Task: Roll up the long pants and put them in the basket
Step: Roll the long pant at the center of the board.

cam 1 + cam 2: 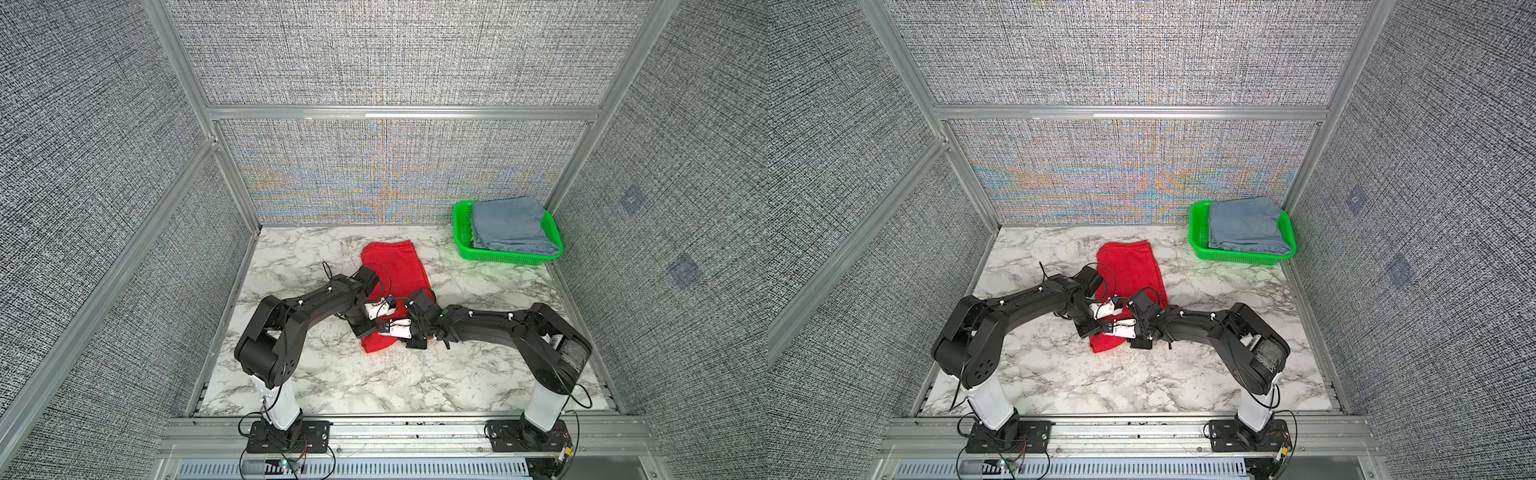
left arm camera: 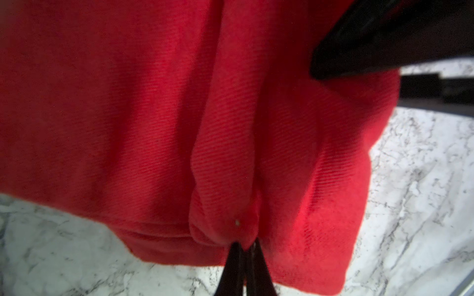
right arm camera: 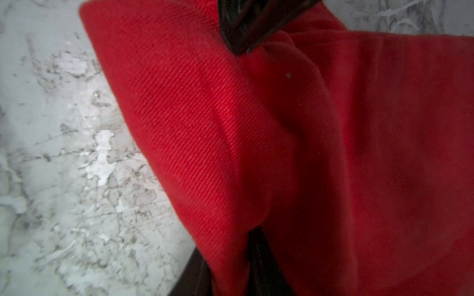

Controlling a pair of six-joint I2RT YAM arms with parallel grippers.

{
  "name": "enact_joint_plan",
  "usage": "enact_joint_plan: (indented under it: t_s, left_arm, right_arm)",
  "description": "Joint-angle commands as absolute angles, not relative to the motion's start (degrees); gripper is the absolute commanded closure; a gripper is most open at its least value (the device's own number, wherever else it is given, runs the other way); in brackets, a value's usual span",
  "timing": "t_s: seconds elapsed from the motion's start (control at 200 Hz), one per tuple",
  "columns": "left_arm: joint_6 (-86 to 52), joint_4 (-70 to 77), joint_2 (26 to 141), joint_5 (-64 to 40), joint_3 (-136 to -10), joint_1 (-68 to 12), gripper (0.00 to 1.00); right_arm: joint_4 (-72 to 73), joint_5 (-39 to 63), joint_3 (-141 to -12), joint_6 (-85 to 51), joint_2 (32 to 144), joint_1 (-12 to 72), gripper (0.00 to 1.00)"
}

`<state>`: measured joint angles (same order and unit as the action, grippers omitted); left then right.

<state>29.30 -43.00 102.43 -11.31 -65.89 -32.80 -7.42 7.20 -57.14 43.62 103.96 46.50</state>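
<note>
The long pants (image 1: 395,270) lie in a narrow strip mid-worktop (image 1: 332,374), mostly flat and unrolled; the left gripper (image 2: 242,247) pinches a ridge of red cloth at their near end; the right gripper (image 3: 238,243) clamps a fold beside it; rolling looks barely begun.

Walls: you have grey woven panels (image 1: 83,166) on three sides | Frame: shiny metal bars (image 1: 399,113) hold them up | Floor: your white tabletop (image 1: 374,386) has grey marble lines — flat and bright | Light: soft and even, rainbow ripples low on the back wall (image 1: 374,187) | Front: a metal rail (image 1: 415,436) runs along your near edge
</note>
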Motion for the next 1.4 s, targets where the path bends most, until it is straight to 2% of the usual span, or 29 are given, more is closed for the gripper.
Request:
enact_joint_plan:
  t_s: [0.0, 0.06, 0.29, 0.525, 0.806, 0.841, 0.926, 0.996, 1.231, 1.396]
  left_arm:
    - [28.46, -44.83, 100.91, -10.40, -66.94, -31.80, 0.98]
    - [28.38, -45.08, 99.76, -10.26, -67.94, -30.49, 0.98]
    - [29.62, -47.76, 96.60, -12.10, -73.30, -24.43, 0.98]
    - [29.37, -47.86, 96.78, -14.32, -73.68, -24.04, 0.98]
    - [29.42, -47.71, 95.75, -15.12, -72.30, -23.31, 0.97]
    - [29.29, -48.01, 95.96, -15.51, -72.58, -23.06, 0.92]
    - [29.85, -49.85, 96.24, -19.14, -73.60, -22.46, 0.70]
    - [29.73, -50.23, 96.00, -20.79, -73.91, -22.35, 0.64]
    - [30.20, -50.77, 96.61, -20.85, -74.53, -22.25, 0.62]
    - [29.71, -48.94, 96.81, -21.13, -74.79, -22.24, 0.62]
  right_arm:
    - [-12.23, 4.25, -57.92, 43.24, 105.34, 46.38, 0.92]
    - [-14.64, 5.32, -59.11, 43.22, 104.99, 45.94, 1.00]
    - [-33.48, 14.38, -69.48, 44.90, 105.87, 44.56, 1.00]
    - [-51.18, 22.06, -80.66, 48.00, 110.98, 44.25, 1.00]
    - [-55.60, 23.55, -82.79, 47.92, 111.11, 44.21, 1.00]
    - [-55.46, 23.51, -82.72, 47.56, 111.09, 44.21, 1.00]
    - [-54.79, 23.16, -82.62, 46.91, 111.08, 44.20, 1.00]
    - [-53.94, 22.86, -82.42, 46.43, 111.05, 44.21, 1.00]
    - [-55.80, 23.10, -83.79, 46.86, 111.44, 44.21, 1.00]
    - [-64.36, 26.58, -89.27, 49.49, 114.06, 43.85, 1.00]
